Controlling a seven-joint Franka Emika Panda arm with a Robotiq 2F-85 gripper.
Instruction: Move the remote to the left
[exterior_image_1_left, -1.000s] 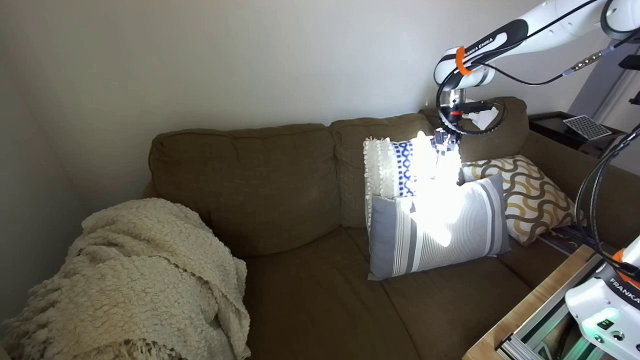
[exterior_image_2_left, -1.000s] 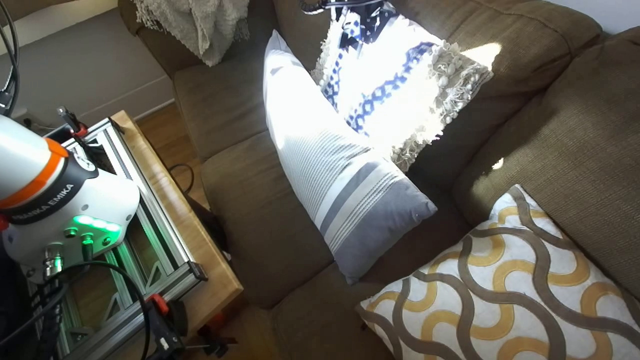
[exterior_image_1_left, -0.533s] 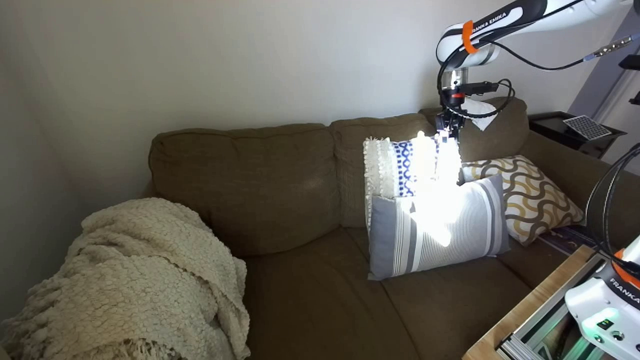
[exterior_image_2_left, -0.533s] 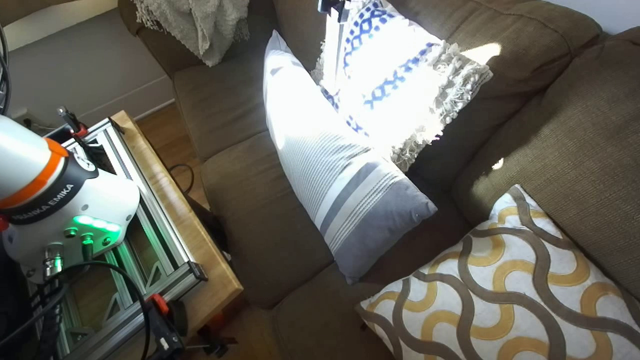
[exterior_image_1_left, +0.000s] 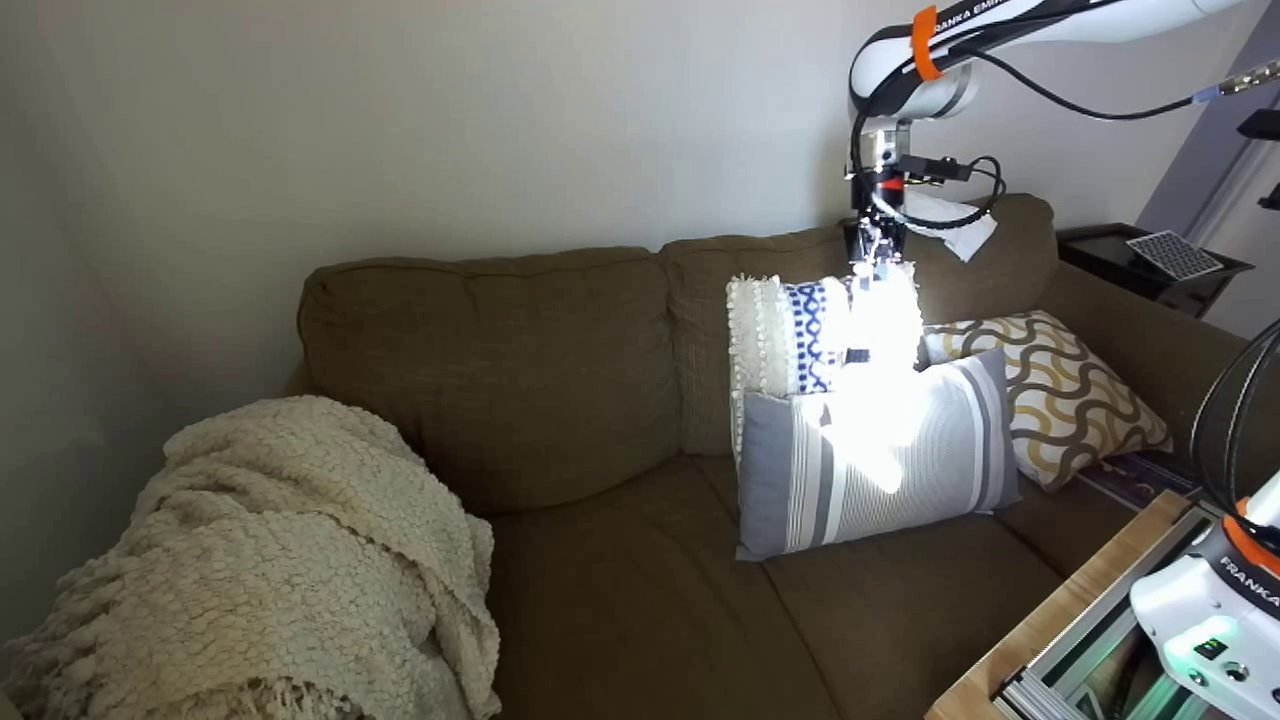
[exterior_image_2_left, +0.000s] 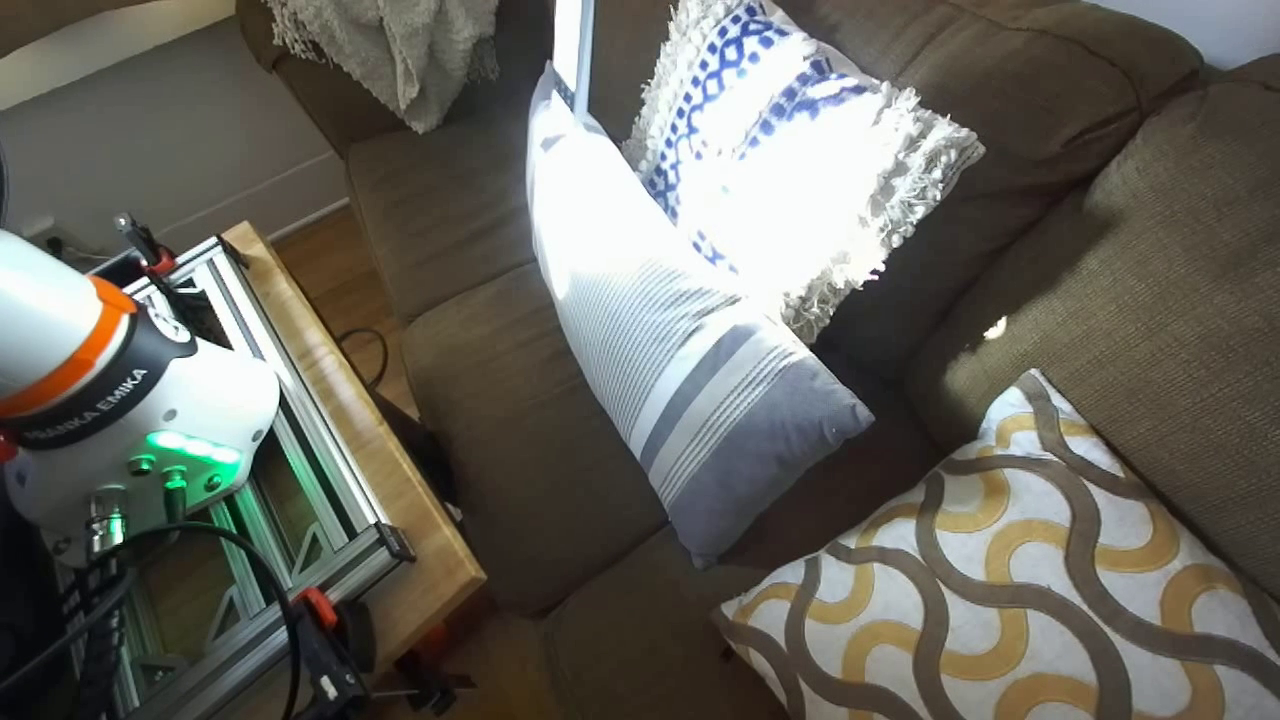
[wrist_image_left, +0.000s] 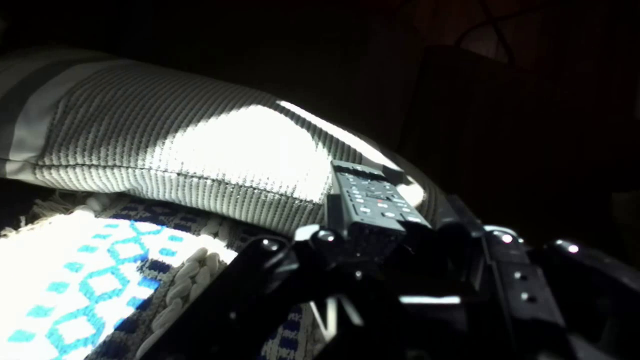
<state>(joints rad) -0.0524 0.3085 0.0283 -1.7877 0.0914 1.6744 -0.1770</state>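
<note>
The remote (wrist_image_left: 380, 197) is a slim bar, grey in the light, with small buttons and a dark band near its far end. In the wrist view it lies between the fingers of my gripper (wrist_image_left: 395, 217), against the left finger. It hangs lit white at the top of an exterior view (exterior_image_2_left: 573, 55), in front of the upper end of the striped pillow (exterior_image_2_left: 640, 290); the fingers are out of that frame. In an exterior view my gripper (exterior_image_1_left: 873, 262) points down above the blue-and-white fringed pillow (exterior_image_1_left: 808, 330); glare there hides the remote's outline.
A pillow with yellow and brown waves (exterior_image_1_left: 1050, 390) lies at the sofa's right end. A cream blanket (exterior_image_1_left: 290, 560) covers the left end. The brown sofa back (exterior_image_1_left: 490, 370) stands behind. The robot base sits on a wooden table (exterior_image_2_left: 430, 530) before the sofa.
My gripper has risen off the fringed pillow, then shifted left in an exterior view. The remote has moved with it, from over the fringed pillow to the striped pillow's upper end in an exterior view.
</note>
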